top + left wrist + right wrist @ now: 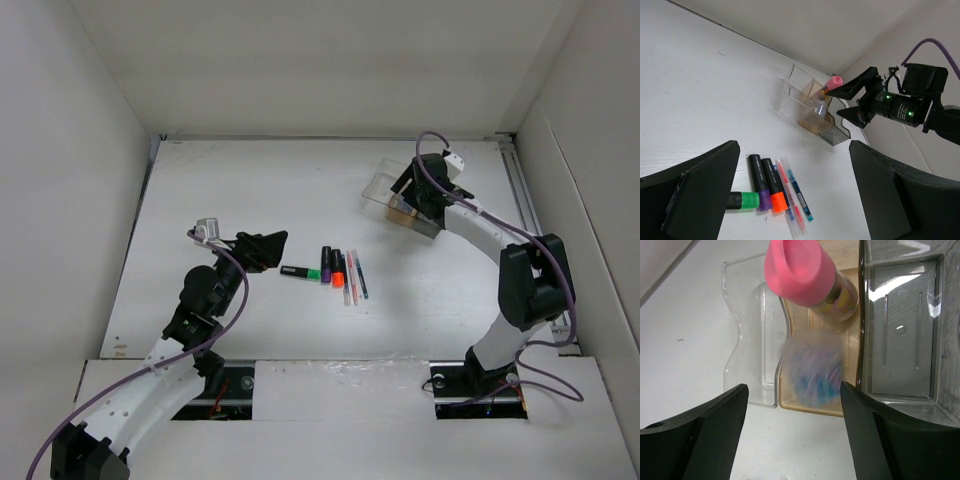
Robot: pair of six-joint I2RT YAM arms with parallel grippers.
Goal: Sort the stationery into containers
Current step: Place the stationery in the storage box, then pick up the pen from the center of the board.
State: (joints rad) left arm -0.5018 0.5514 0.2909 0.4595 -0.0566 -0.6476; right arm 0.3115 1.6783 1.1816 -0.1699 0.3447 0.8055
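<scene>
Three stubby black markers lie close together mid-table, with a green end (746, 200), a purple end (760, 182) and an orange end (774, 187). Beside them lie a pink pen (790, 197) and a blue pen (799, 195). My left gripper (794, 147) hovers open just left of them (272, 247). The containers stand at the back right: clear (747, 340), tan (790, 320) and smoky grey (900, 330). A pink-capped bottle (800, 272) leans in the tan box. A motion-blurred round jar (812, 372) sits in that box, under my open right gripper (792, 387).
White walls enclose the table on three sides. The containers (385, 190) sit close to the right wall, with my right arm (520, 280) arching over from the near right. A purple cable loops off each arm.
</scene>
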